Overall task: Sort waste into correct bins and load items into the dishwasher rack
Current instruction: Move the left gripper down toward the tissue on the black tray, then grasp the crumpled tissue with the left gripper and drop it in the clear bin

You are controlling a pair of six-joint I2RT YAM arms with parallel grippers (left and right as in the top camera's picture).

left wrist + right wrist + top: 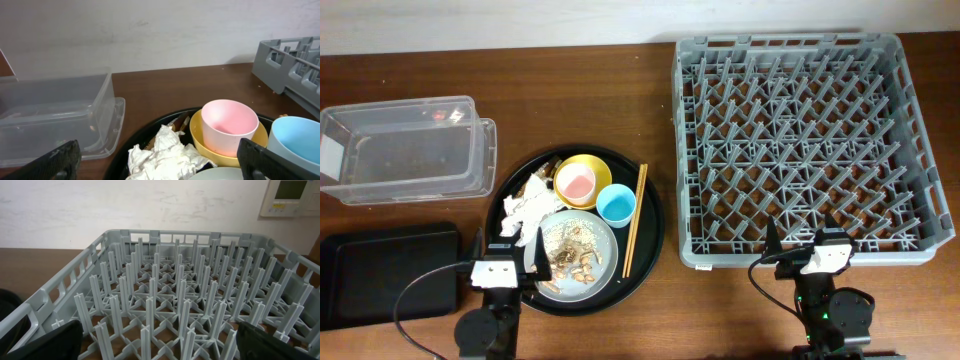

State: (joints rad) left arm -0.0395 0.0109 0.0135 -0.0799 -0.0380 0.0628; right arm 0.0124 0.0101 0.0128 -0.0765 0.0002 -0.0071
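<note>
L gripper (507,248) hangs released over the near rim of the large round black tray (652,225), fingers wide apart w/ nothing btwn them. Straight ahead of it lie crumpled white paper tissues (525,208). Just beyond those is the yellow bowl (563,168) w/ the small pink cup (577,184) upright inside. Ahead-right of the L gripper stands the small light-blue cup (616,204), close beside the bowl. Further right, the pair of wooden chopsticks (635,220) lies along the tray's right side. The round grey-white plate (605,240) is immediately right of the L gripper, whose right finger is over the plate's left edge. It carries beige-brown food scraps (570,262). The flat black rectangular tray (385,275) is just left of the L gripper. The clear rectangular plastic box (405,150) is ahead-left, top open, lid edge showing at its right side.

R gripper (803,240) is likewise released, fingers spread, holding nothing, at the near edge of the large square grey plastic rack (800,140). The rack's peg grid stretches ahead of it. All sit on a brown wooden table (620,80).
</note>
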